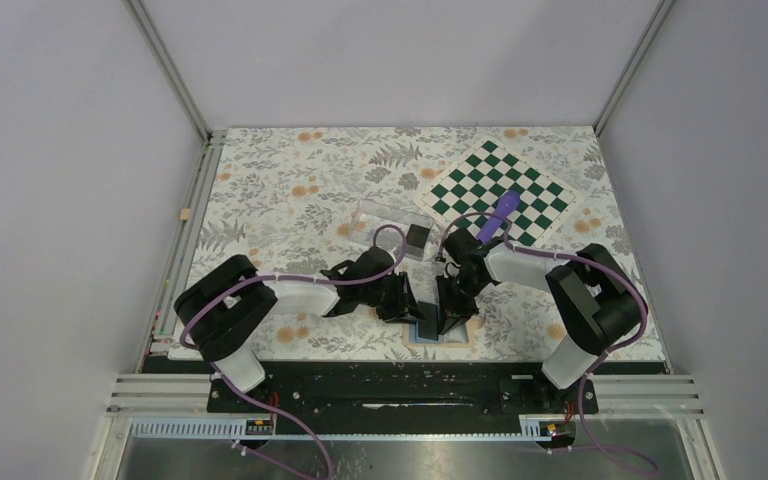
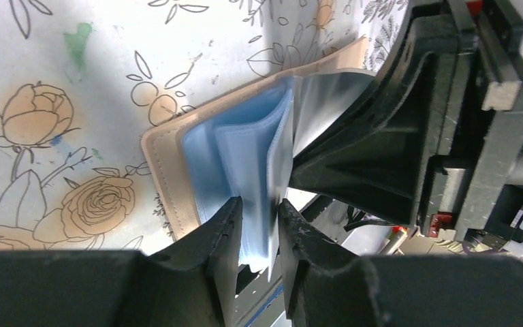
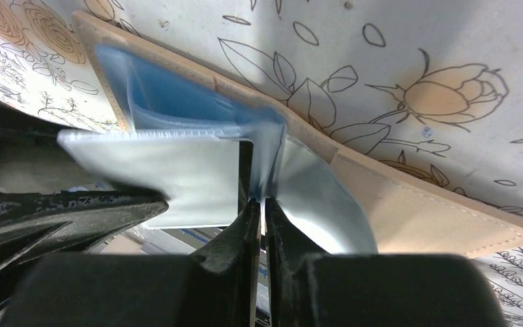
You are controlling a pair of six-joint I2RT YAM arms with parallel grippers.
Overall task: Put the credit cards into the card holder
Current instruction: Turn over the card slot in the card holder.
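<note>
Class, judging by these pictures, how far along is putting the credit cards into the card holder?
Done: the card holder lies open. In hand: the right fingers pinch one of its plastic sleeves, the left fingers are still closing. Left: no card shows in either grip or sleeve, so inserting them seems all still to do.

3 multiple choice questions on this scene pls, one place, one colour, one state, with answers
1. Where does the card holder lie?
A. on the chessboard
B. at the near edge of the table, between the left tool and the right tool
C. inside the clear box

2. What colour are its inner sleeves?
A. blue
B. red
C. green

3. How is the right tool?
A. wide open above the table
B. shut on one of the sleeves
C. out of view

Answers: 1 B, the top view shows it there, both tools at it; 2 A, both wrist views show blue; 3 B, its fingers meet on a thin sleeve.
</note>
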